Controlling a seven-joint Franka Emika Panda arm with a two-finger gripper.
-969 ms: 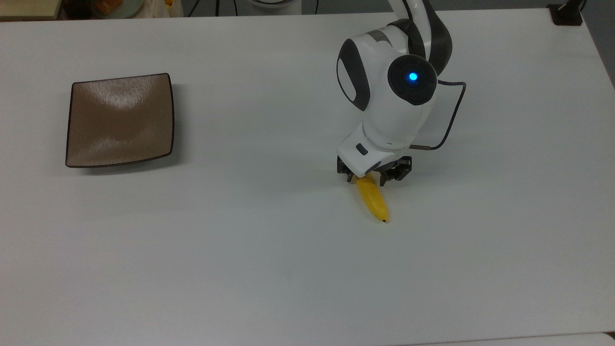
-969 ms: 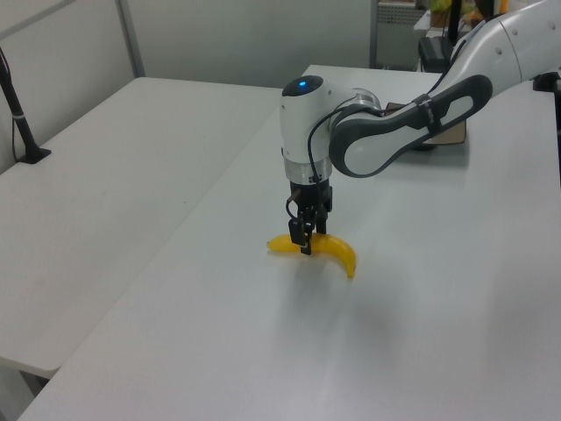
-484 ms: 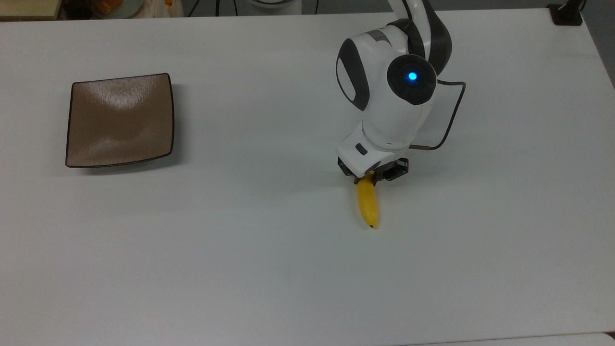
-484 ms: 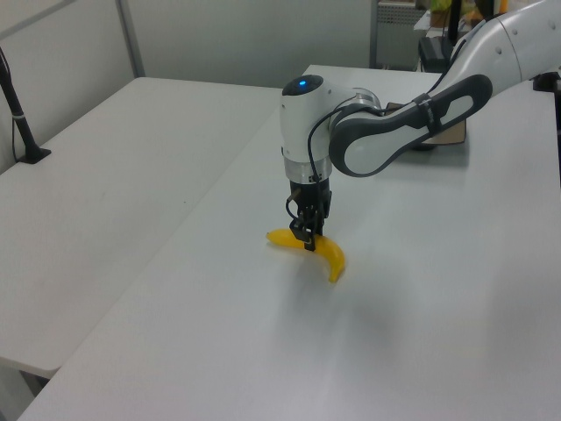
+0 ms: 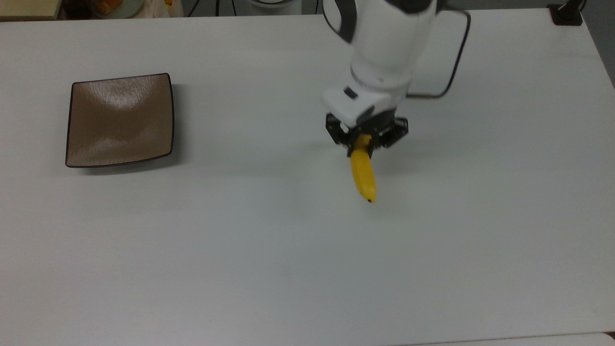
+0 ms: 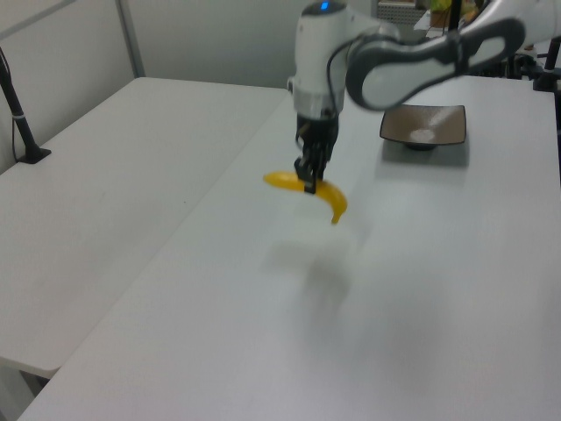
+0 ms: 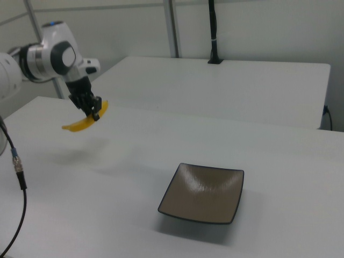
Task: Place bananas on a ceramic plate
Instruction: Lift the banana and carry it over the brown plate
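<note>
Up off the surface [image 5: 240, 269] since a second ago, the banana [image 5: 363, 175] hangs in the air with my pincer [image 5: 361, 142] clenched on it near its middle, stem end drooping. It seems light but soft-skinned, and even held near its middle it may swing or slip. The ceramic plate [image 5: 120, 120] sits well apart toward the top view's left, with bare surface between.

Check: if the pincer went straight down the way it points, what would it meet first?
Probably bare white table. The pincer holds the banana aloft, pointing down; nothing lies beneath it.
</note>
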